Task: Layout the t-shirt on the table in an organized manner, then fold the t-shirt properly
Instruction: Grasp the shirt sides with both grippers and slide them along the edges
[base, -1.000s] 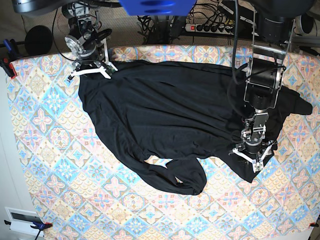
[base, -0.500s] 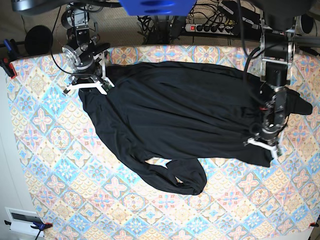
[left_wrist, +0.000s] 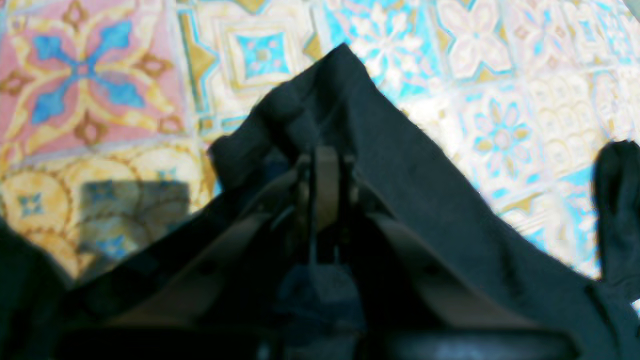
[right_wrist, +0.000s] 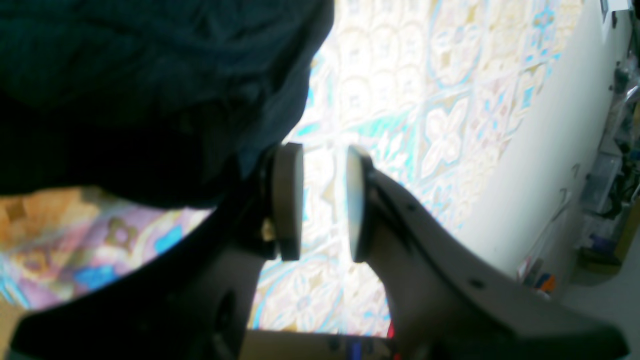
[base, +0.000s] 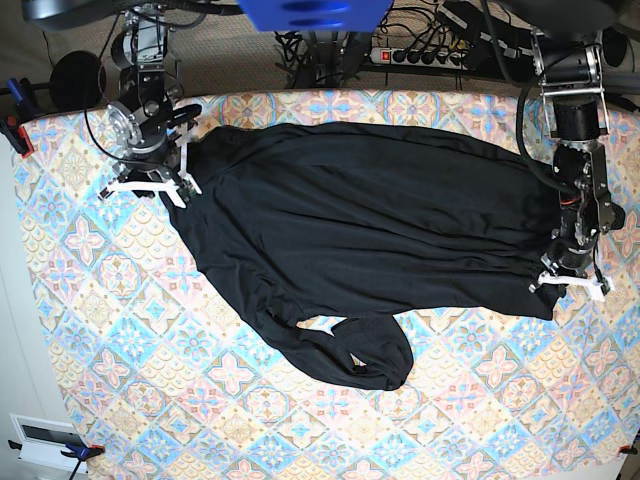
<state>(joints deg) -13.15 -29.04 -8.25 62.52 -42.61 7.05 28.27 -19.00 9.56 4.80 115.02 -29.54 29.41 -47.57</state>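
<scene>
The black t-shirt (base: 360, 220) lies spread across the patterned table (base: 120, 330), with one sleeve curled into a loop (base: 350, 350) toward the front. At the garment's right end my left gripper (base: 571, 283) is shut on its edge. The left wrist view shows the fabric (left_wrist: 400, 165) pinched in that gripper (left_wrist: 322, 165) and peaking just beyond it. My right gripper (base: 147, 185) stands beside the shirt's left edge. In the right wrist view it (right_wrist: 325, 200) is open, with only tablecloth (right_wrist: 400, 100) between the pads. Black cloth (right_wrist: 125, 75) lies against the outer side of one finger.
A power strip (base: 420, 55) and cables run behind the table's far edge. Clamps (base: 15, 130) grip the left edge, next to a round black object (base: 75, 80). The other sleeve end (base: 605, 215) reaches toward the right edge. A white box (base: 45, 440) is off the front left corner.
My left gripper shut on the shirt's edge and moved right and slightly back, dragging the garment to the right. My right gripper shifted left and forward, off the shirt's top left corner.
</scene>
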